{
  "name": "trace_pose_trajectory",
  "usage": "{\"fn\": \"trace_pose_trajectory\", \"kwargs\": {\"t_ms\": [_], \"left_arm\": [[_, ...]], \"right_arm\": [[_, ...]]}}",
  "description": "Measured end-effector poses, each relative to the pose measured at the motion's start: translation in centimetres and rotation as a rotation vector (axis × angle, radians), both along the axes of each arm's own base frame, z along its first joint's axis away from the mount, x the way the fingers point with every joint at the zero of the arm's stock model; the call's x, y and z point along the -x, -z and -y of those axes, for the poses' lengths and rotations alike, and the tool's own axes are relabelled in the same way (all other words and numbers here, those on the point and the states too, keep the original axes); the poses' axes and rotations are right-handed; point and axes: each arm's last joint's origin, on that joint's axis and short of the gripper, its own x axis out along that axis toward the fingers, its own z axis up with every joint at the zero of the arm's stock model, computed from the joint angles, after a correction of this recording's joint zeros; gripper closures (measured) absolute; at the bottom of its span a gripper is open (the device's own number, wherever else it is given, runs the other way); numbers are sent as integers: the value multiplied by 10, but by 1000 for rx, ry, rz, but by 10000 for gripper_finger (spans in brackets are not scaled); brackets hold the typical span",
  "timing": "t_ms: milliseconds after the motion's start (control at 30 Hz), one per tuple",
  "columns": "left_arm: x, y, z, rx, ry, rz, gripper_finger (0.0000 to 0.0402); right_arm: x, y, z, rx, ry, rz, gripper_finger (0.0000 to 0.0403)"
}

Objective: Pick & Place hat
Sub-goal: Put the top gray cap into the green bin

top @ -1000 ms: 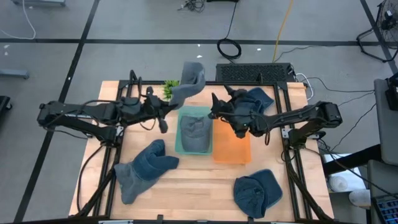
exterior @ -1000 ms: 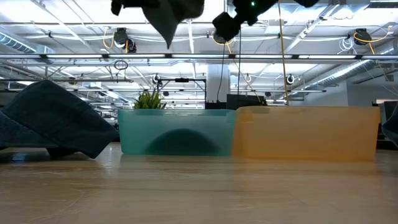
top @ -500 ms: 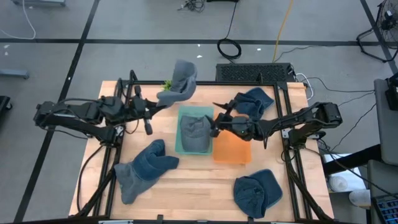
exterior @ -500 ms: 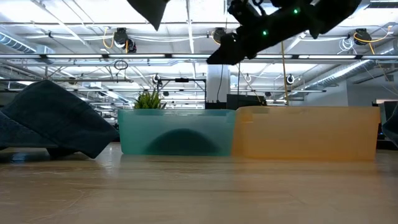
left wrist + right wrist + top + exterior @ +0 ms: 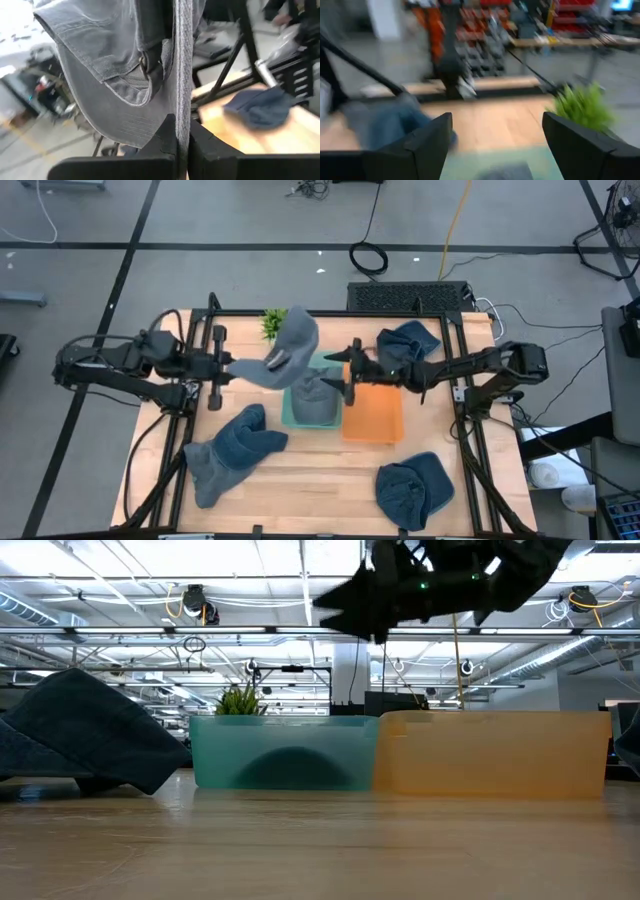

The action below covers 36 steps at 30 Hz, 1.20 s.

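Now the left tool (image 5: 232,364), clamped on the gray hat (image 5: 288,345), carries it above the teal bin (image 5: 292,418), where it should let go, while the right tool (image 5: 340,370) hovers with fingers apart.

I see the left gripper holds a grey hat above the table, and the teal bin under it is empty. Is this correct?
Not quite. The left gripper does hold the grey hat above the table, but the teal bin is not empty: the high view shows another grey hat already lying in it.
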Motion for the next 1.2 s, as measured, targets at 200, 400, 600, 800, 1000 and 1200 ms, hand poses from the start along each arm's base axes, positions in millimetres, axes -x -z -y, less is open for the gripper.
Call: {"fn": "trace_pose_trajectory", "kwargs": {"t_ms": [200,400,600,800,1000,1200], "left_arm": [[-1,-3,-1,3,147,73,394],[-7,9,-12,14,216,153,394],[-21,26,-22,10,314,242,395],[-47,49,-34,46,404,227,395],[-78,66,-43,100,456,213,395],[-96,80,-50,152,449,180,395]], "right_arm": [[5,-22,16,-39,-190,231,119],[9,-32,15,-50,-349,316,120],[9,-32,15,-77,-354,315,120],[10,-35,13,-123,-436,333,120],[10,-36,8,-128,-488,337,120],[10,-36,0,-119,-576,322,120]]}}
